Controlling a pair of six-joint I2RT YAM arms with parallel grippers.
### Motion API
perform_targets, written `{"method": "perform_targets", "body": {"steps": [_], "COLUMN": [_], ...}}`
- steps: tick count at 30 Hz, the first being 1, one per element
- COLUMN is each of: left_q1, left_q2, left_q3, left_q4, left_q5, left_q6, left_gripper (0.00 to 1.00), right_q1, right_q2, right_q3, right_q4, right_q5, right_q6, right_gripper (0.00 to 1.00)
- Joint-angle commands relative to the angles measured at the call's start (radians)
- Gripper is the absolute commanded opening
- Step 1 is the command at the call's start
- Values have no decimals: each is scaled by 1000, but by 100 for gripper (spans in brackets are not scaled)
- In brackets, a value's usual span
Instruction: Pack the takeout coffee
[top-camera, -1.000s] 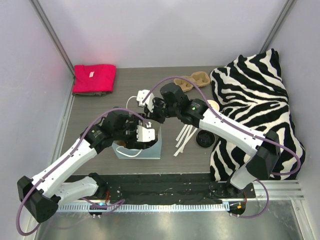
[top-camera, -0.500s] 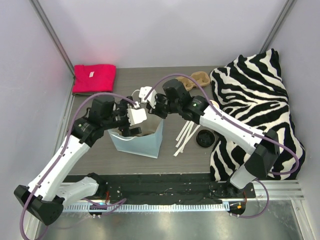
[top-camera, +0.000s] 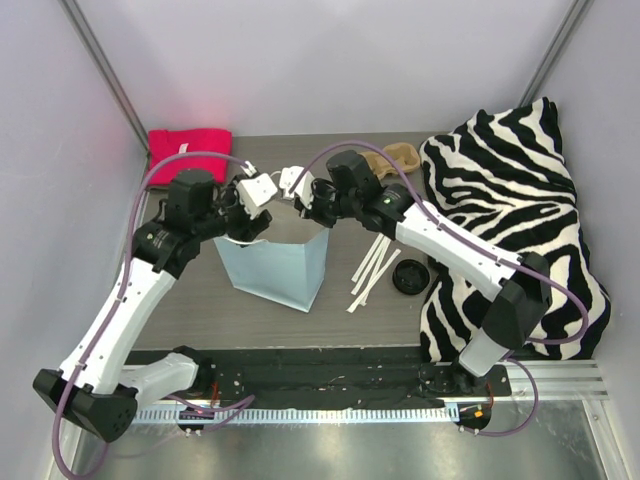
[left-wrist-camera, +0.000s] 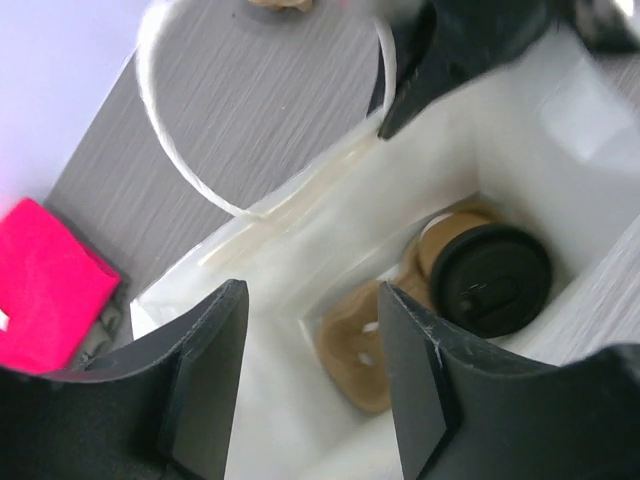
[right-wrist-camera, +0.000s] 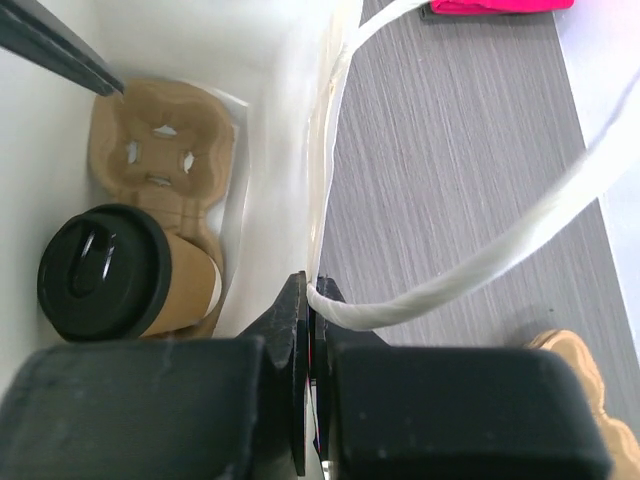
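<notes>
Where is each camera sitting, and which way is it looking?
Top camera: high behind the arms, looking down on the table; both arms show, left gripper and right gripper at the blue bag.
Left wrist camera: above the bag, looking down inside; its two dark fingers show.
Right wrist camera: over the bag's rim, looking down; its fingers pinch the white handle.
Both wrist views share the coffee cup in its carrier.

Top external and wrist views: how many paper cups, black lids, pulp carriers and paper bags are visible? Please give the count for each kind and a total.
Paper cup: 1
Lid on cup, loose lid: 2
Carrier in bag, carrier on table: 2
Paper bag: 1
Total: 6
</notes>
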Motion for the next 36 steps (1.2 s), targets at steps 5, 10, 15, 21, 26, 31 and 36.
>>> {"method": "perform_targets", "body": {"steps": [5, 10, 15, 21, 26, 31, 36], "left_q1": [21, 38, 39, 39, 39, 38, 39], "left_q2": [63, 86, 81, 83, 81, 60, 37], "left_q3": [113, 130, 89, 69, 67, 73, 87], "left_q4": [54, 62, 94, 183, 241, 304, 356], "left_q5": [-110, -135, -157, -199, -245, -311, -392], "left_q6": [-288, -374, -425, -504, -647, -730, -787], "left_gripper": [54, 51, 53, 58, 61, 64, 70], "right_q1": [-18, -23, -23, -23, -23, -24, -24], "right_q2": [39, 62, 72, 84, 89, 86, 92], "right_q3": [65, 98, 118, 137, 144, 138, 141], "right_q4": [-15, -15, -18, -30, -36, -38, -33], "right_q5": [3, 6, -2, -15, -14, -14, -8], "right_q6": [-64, -78, -81, -80, -83, -84, -98], "right_gripper": [1, 1, 1, 1, 1, 1, 1]}}
